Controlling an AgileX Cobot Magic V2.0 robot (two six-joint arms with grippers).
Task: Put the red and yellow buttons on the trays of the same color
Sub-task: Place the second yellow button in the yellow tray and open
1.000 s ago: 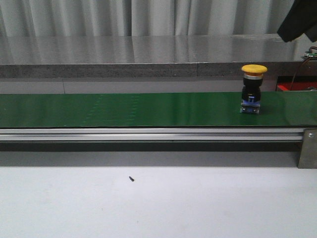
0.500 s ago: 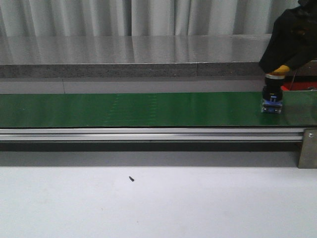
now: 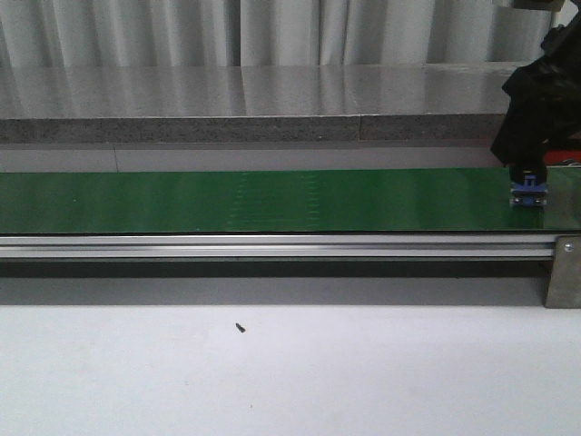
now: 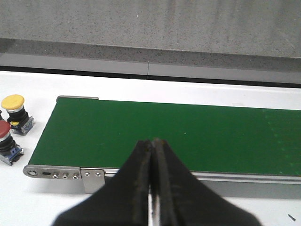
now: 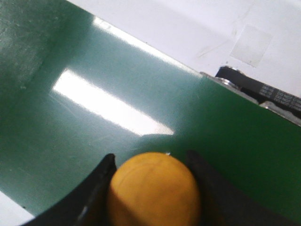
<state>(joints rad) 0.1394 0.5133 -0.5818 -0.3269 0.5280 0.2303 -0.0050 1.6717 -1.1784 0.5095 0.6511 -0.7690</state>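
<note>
Presently the right claw (image 5: 150,188) straddles the yellow button (image 5: 154,190) on the green belt (image 3: 272,200), fingers flanking its cap for a lift, while the left claw (image 4: 153,155) hangs pinched together, holding nothing.

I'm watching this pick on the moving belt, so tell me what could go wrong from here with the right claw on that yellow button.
The right claw straddles the yellow button only at its rounded cap; that smooth dome might slip out on lifting.

The button's base sits near the right end of the green belt, so a late or missed grip could let it run off.

The fingers are actually clamped.
</note>
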